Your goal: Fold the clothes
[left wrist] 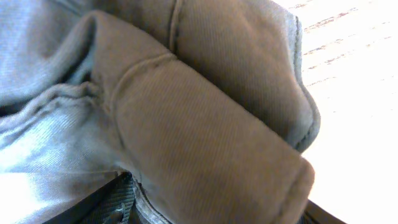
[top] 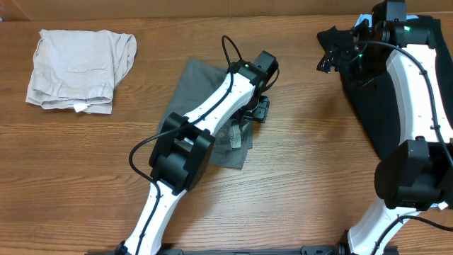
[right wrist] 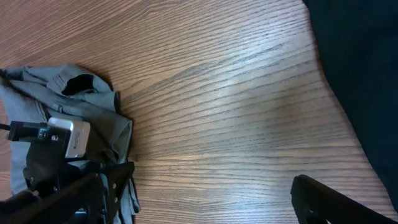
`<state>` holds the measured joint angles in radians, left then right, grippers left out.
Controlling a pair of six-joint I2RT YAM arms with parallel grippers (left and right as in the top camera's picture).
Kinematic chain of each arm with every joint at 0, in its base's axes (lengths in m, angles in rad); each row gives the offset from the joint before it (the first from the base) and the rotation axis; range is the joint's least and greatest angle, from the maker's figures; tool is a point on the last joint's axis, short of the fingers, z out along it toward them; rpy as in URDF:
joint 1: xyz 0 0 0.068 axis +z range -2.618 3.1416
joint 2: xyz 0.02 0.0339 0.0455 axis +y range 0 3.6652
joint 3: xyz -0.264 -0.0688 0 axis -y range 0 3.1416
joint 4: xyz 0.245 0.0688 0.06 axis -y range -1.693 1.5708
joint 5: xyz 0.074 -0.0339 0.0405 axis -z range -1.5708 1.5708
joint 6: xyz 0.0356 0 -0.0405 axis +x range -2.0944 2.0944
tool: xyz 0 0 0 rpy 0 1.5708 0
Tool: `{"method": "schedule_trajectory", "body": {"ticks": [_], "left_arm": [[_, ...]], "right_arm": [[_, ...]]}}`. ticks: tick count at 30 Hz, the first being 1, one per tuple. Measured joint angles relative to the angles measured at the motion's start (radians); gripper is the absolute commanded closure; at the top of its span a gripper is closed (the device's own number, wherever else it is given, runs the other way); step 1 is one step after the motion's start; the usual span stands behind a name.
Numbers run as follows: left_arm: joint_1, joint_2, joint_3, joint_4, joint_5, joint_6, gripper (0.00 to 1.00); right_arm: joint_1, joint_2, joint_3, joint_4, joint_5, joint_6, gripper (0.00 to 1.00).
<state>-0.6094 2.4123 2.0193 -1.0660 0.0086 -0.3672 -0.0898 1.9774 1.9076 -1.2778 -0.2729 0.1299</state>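
Overhead: left hand (top: 259, 111) over grey shorts (top: 192, 86) (bunched).

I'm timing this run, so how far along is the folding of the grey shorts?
Not done yet: the grey shorts appear partly doubled over, but rumpled. In hand: the left claw is down on their right edge, cloth filling its wrist view. Left: a neat, flat fold; the right claw hangs open, well apart.
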Motion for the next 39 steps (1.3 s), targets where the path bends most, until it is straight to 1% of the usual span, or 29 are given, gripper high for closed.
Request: {"method": "schedule_trajectory", "body": {"ticks": [5,8,10,12,19,23,27,32,39], "left_arm": [[0.0,-0.028,-0.057,0.051,-0.006,0.0,0.32],[0.0,-0.034,-0.069,0.062,-0.011,0.0,0.39],[0.0,-0.034,-0.071,0.064,-0.02,-0.002,0.47],[0.0,-0.034,-0.074,0.064,-0.032,-0.001,0.51],[0.001,-0.035,-0.076,0.063,-0.041,-0.001,0.48],[0.0,-0.033,-0.065,0.048,-0.044,0.0,0.39],[-0.009,-0.003,-0.001,-0.036,-0.073,0.0,0.33],[-0.006,0.045,0.079,-0.174,-0.127,0.003,0.33],[0.003,0.058,0.101,-0.195,-0.137,0.004,0.33]], "right_arm": [[0.0,0.0,0.0,0.002,0.0,0.0,0.0],[0.0,0.0,0.0,0.002,0.0,0.0,0.0],[0.0,0.0,0.0,0.001,0.0,0.0,0.0],[0.0,0.0,0.0,0.001,0.0,0.0,0.0],[0.0,0.0,0.0,0.001,0.0,0.0,0.0],[0.0,0.0,0.0,0.0,0.0,-0.004,0.0],[0.0,0.0,0.0,0.001,0.0,-0.012,0.0],[0.0,0.0,0.0,0.001,0.0,-0.016,0.0],[0.0,0.0,0.0,0.0,0.0,-0.019,0.0]]}}
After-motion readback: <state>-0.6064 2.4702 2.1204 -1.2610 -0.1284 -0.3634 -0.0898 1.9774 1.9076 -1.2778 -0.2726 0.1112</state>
